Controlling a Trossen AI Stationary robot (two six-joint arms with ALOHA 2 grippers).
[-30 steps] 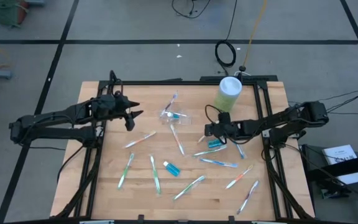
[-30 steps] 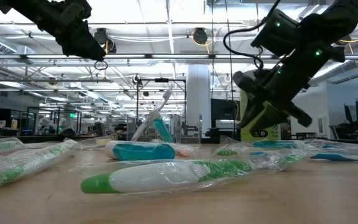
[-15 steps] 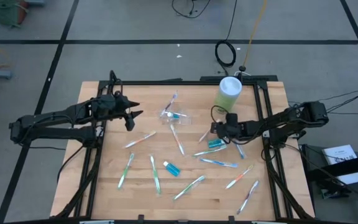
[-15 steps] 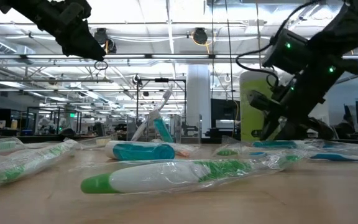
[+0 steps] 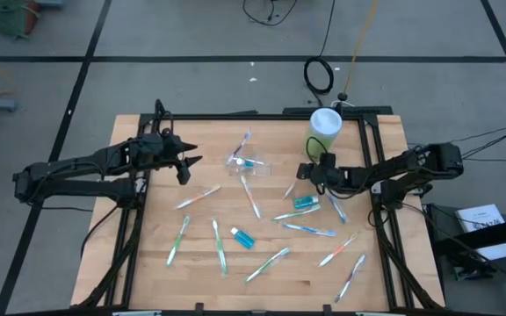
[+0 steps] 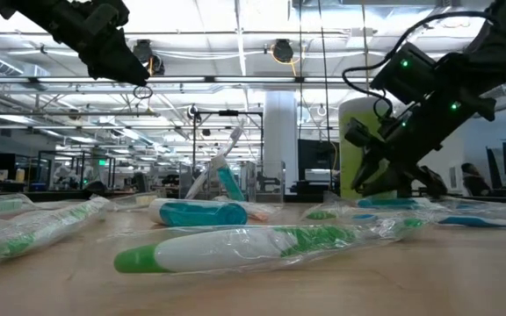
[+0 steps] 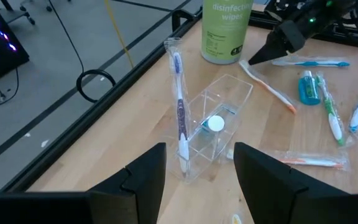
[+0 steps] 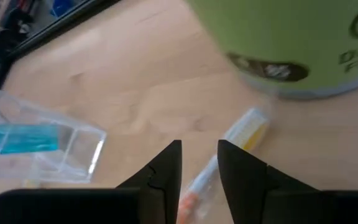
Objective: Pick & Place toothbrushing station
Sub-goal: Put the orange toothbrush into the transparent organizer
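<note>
Several wrapped pastel toothbrushes (image 5: 253,200) and two teal tubes (image 5: 242,237) lie scattered on the wooden table. A clear container (image 5: 246,161) at the far middle holds a teal tube (image 7: 215,123), and a blue-and-white toothbrush (image 7: 179,106) leans in it. My right gripper (image 5: 307,172) is open with a narrow gap, just in front of the green wipes canister (image 5: 325,130). Its fingers stand on either side of an orange-and-white toothbrush (image 8: 232,144) lying on the table, above it. My left gripper (image 5: 190,161) is open and empty, held high left of the container.
The green canister (image 8: 291,37) stands close beyond my right gripper's fingers. More toothbrushes (image 5: 351,276) lie toward the near right corner and the near left (image 5: 179,239). Black frame rails (image 5: 378,167) run along the table's sides.
My right gripper has gone toward the table's far edge and a little right, away from the teal tube near it and closer to the green canister. The things on the table have stayed where they were.
</note>
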